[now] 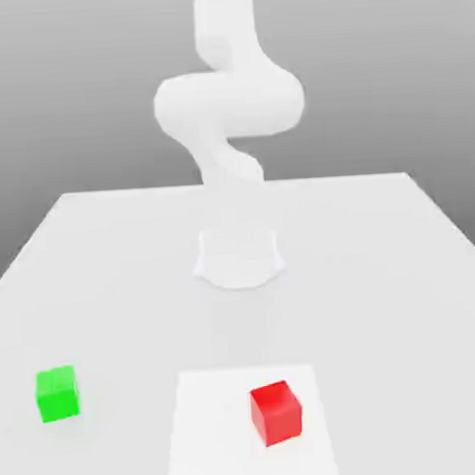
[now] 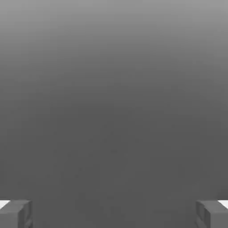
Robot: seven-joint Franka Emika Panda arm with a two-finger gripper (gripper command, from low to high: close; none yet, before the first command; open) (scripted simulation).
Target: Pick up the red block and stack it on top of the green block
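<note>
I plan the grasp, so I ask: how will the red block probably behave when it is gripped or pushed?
The red block looks like a plain cube with flat faces, so it should probably slide, not roll. Its smooth sides may be slightly slippery. It looks rigid and squat on the table, so tipping seems unlikely.

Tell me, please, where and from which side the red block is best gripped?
Probably from above, gripper closing on two opposite side faces of the red block. It is a small plain cube resting flat on the table, slightly turned, with open space all around.

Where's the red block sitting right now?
In the exterior view, the red block sits on the white square on the table, right of centre, well apart from the green block at left.
</note>
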